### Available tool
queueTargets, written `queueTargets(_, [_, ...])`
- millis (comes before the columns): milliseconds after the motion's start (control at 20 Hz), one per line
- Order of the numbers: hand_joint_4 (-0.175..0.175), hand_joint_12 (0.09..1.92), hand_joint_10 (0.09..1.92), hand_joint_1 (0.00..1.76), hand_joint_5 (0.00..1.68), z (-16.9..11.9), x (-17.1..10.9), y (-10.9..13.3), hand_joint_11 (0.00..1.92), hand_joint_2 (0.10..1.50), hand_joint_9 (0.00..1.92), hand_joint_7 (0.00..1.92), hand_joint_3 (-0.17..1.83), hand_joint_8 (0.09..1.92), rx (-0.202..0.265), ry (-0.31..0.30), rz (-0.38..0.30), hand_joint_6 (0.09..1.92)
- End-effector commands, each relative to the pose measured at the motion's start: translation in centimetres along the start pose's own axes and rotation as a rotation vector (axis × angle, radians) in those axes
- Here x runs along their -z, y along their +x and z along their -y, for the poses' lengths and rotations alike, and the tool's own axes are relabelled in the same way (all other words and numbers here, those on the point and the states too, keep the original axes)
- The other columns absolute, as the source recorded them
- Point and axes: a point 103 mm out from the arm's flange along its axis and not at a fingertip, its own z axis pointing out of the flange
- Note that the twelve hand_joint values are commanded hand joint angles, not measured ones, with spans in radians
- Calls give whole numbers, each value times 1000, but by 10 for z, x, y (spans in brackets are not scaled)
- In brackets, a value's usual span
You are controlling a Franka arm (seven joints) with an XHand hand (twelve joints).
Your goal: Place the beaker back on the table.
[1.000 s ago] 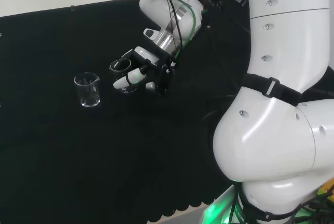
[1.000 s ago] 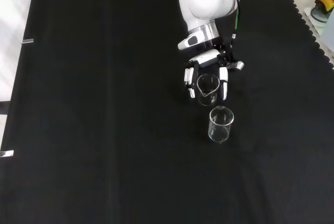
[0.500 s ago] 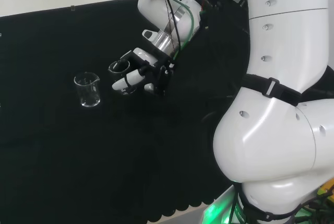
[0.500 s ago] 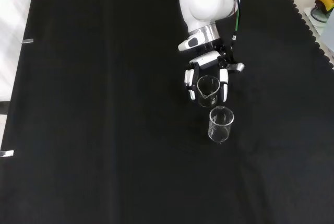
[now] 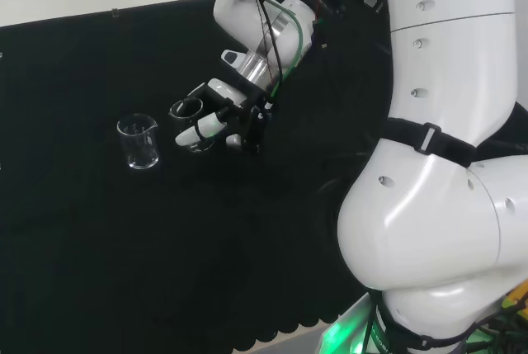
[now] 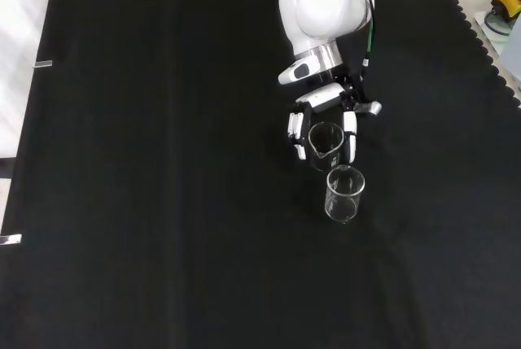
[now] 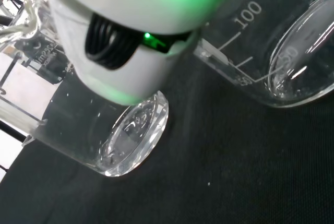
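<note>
A small clear glass beaker [image 5: 189,125] sits between the curled fingers of the black and white hand [image 5: 227,110], held close above the black cloth. The front view has the hand [image 6: 322,102] coming in from above, fingers on both sides of the held beaker [image 6: 325,142]. The wrist view looks past a blurred white finger [image 7: 122,51] at the held beaker's round base [image 7: 131,136], tilted and near the cloth; I cannot tell whether it touches.
A second clear beaker [image 5: 139,141] stands upright on the cloth just left of the hand in the head view, and just below it in the front view [image 6: 344,194]; it stands behind the white finger in the wrist view. The arm's white links [image 5: 445,172] stand at right.
The hand with its beaker has drifted slightly left in the head view, closer to the standing beaker. The grip looks unchanged.
</note>
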Motion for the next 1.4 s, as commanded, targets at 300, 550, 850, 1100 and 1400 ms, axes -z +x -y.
queueTargets(300, [-20, 995, 419, 1351, 903, 4, 0, 0, 858, 682, 1202, 1226, 619, 493, 10, 29, 34, 868])
queueTargets(550, [-24, 1089, 410, 1307, 808, 7, 4, 0, 744, 409, 1144, 1145, 1105, 476, 12, 31, 60, 926])
queueTargets(850, [-41, 1224, 392, 1254, 627, 13, 6, -1, 517, 339, 1014, 952, 1119, 531, 11, 53, 70, 933])
queueTargets(1100, [-47, 1288, 465, 1213, 535, 15, 5, 2, 383, 320, 893, 839, 1106, 587, 18, 64, 110, 888])
queueTargets(1400, [-57, 1304, 532, 1184, 448, 13, 4, 6, 329, 303, 798, 765, 1093, 620, 19, 97, 143, 797])
